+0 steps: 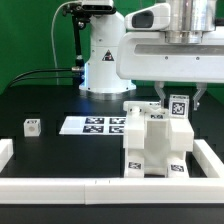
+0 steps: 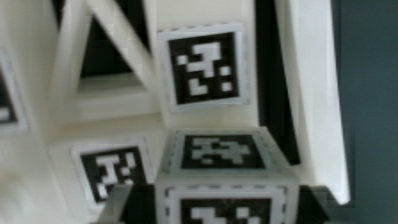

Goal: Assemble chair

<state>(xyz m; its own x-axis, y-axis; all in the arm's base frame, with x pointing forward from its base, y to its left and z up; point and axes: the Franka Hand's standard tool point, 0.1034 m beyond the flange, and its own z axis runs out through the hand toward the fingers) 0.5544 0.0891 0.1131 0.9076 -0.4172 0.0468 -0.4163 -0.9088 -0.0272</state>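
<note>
The part-built chair (image 1: 150,148) is a chunky white block of tagged panels at the exterior view's right. At its far upper corner a small white tagged chair block (image 1: 178,105) sits between the dark fingers of my gripper (image 1: 180,100), which hangs from above. In the wrist view this block (image 2: 222,165) fills the gap, and both fingers (image 2: 135,202) press against its sides, so my gripper (image 2: 226,205) is shut on it. Beyond it I see white chair panels with tags (image 2: 199,68). Whether the block rests on the chair is hidden.
A small loose white tagged cube (image 1: 32,126) lies at the exterior view's left. The marker board (image 1: 92,125) lies flat beside the chair. A low white rail (image 1: 90,190) runs along the front and both sides. The arm's base (image 1: 100,60) stands behind.
</note>
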